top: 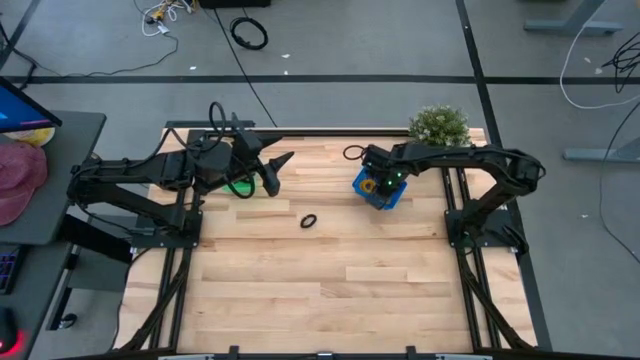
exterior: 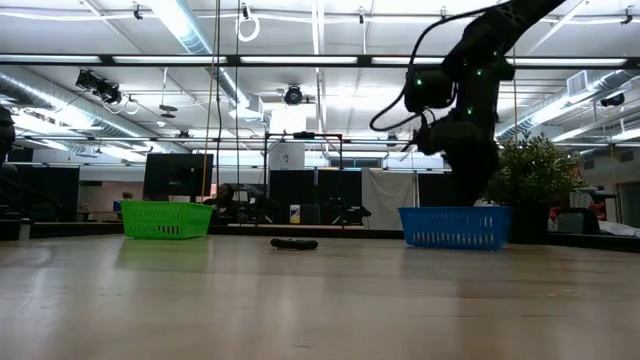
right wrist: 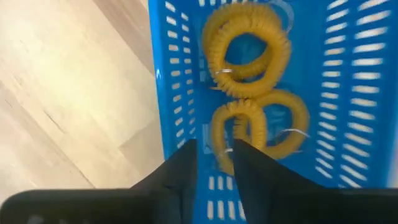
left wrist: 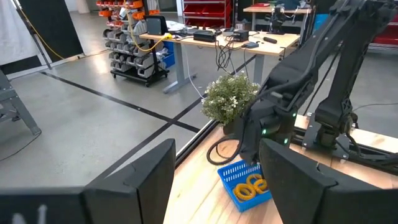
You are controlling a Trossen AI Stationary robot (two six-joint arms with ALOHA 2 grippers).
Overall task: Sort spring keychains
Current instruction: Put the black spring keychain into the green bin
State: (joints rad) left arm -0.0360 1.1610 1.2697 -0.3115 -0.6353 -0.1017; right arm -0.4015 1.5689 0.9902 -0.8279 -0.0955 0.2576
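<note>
R fingers (right wrist: 213, 163) slightly spread over blue basket (right wrist: 367, 93) w/ orange keychains (right wrist: 249, 56); L fingers (left wrist: 217, 180) spread wide.

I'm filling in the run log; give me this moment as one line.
right gripper: over blue basket, orange keychains inside | left gripper: open, waiting | black keychain: on table

Blue basket (top: 380, 192) mostly hidden beneath the right arm; green basket (top: 240, 187) largely covered by the left arm.
</note>
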